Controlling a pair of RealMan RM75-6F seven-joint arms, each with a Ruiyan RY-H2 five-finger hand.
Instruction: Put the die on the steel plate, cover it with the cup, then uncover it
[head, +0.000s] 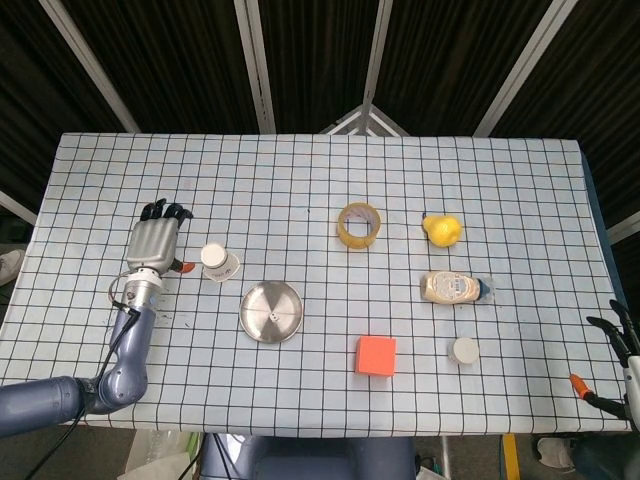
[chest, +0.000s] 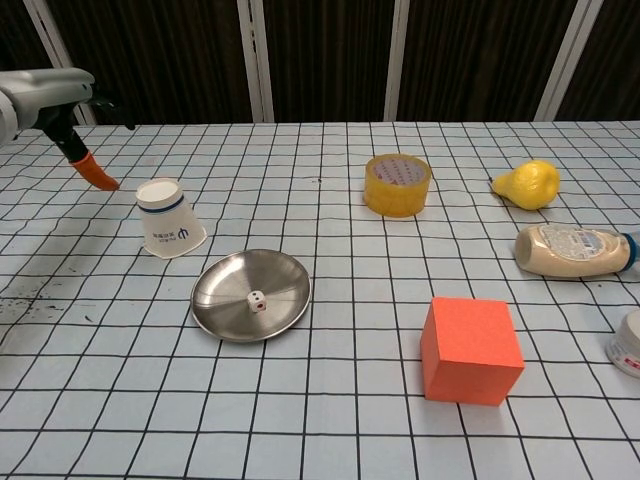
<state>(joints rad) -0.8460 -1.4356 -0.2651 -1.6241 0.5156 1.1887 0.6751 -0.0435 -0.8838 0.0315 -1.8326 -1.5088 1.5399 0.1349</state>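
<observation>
A small white die (chest: 256, 300) lies in the steel plate (chest: 220, 285), which also shows in the head view (head: 255, 300) at the table's front left. The white paper cup (chest: 168, 217) stands upside down and tilted just left of and behind the plate; the head view shows the cup (head: 218, 262) too. My left hand (head: 155, 240) hovers a little left of the cup, fingers extended, holding nothing. Its orange thumb tip (chest: 95, 172) hangs close to the cup's upper left. My right hand (head: 612, 350) sits off the table's front right corner, fingers apart, empty.
A yellow tape roll (chest: 397, 184), a yellow pear-shaped fruit (chest: 528, 184) and a lying sauce bottle (chest: 570, 250) occupy the right half. An orange cube (chest: 470, 350) and a small white jar (chest: 630, 342) sit near the front right.
</observation>
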